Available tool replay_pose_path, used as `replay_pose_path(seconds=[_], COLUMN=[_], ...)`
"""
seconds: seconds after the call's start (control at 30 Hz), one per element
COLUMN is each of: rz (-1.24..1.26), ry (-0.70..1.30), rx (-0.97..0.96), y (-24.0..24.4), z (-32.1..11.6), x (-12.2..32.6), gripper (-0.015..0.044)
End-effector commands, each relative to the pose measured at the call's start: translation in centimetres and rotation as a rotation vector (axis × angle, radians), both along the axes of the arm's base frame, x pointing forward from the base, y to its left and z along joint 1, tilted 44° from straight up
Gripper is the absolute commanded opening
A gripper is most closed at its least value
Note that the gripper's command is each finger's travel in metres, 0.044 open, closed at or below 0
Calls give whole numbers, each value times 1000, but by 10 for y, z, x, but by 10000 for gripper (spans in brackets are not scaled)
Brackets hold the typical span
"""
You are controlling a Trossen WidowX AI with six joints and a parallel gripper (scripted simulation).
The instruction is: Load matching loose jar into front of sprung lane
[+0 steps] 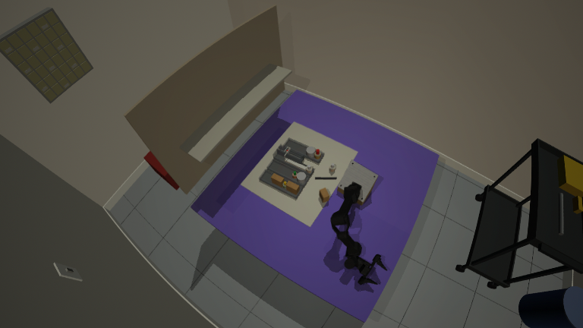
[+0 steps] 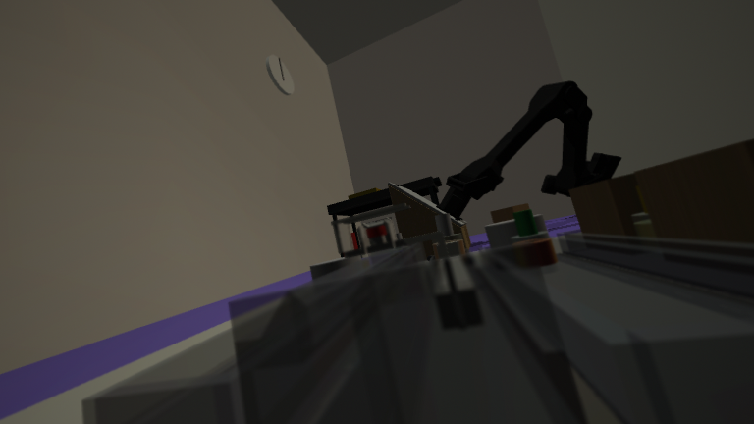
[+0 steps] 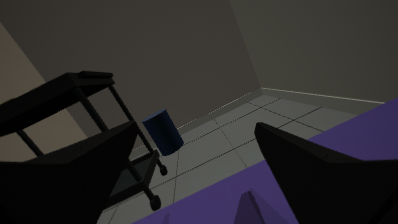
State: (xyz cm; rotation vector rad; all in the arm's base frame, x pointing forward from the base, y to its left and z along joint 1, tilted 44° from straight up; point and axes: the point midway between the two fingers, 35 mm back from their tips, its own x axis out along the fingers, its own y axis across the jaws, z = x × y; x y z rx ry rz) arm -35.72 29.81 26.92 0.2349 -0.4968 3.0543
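My gripper [image 1: 382, 275] [image 3: 197, 127] is open and empty, far from the jars beyond the robot's base. A small pale-topped jar [image 1: 332, 168] stands loose on the cream mat [image 1: 285, 208]. A similar pale-topped jar [image 1: 309, 168] is at the front end of the middle lane, by a long white strip [image 1: 295, 164]; whether the two match is too small to tell. A red-capped jar [image 1: 317, 153] [image 2: 376, 230] stands at the front of the rear lane. A green-capped jar [image 1: 294, 174] [image 2: 524, 222] stands in the near tray. The pusher plate is not clear.
White round pieces [image 1: 310, 151] [image 1: 300, 175] sit beside the capped jars. Wooden blocks [image 1: 277, 179] [image 1: 292, 187] flank a yellow-topped item [image 1: 285, 184]. A black bar [image 1: 326, 178] and a tan block [image 1: 323, 194] lie between the trays and the base board [image 1: 360, 171]. A cart [image 3: 60, 95] stands beyond.
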Motion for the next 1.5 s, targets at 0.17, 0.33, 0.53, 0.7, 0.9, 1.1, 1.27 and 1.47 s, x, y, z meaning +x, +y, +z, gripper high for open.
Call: replay_pose_path(seconds=[0.17, 0.33, 0.53, 0.7, 0.9, 1.1, 1.27, 1.47], rz=[-262, -457, -688, -868, -1047, -1238, -1407, -1606], ry=[24, 26, 13, -9, -32, -55, -84, -108], rx=[75, 113, 133, 112, 77, 36, -12, -116], y=[61, 98, 130, 146, 153, 148, 134, 106], z=[37, 59, 81, 89, 93, 97, 95, 81], x=[61, 119, 195, 260, 328, 400, 464, 536], gripper=[440, 440, 440, 440, 440, 440, 440, 440])
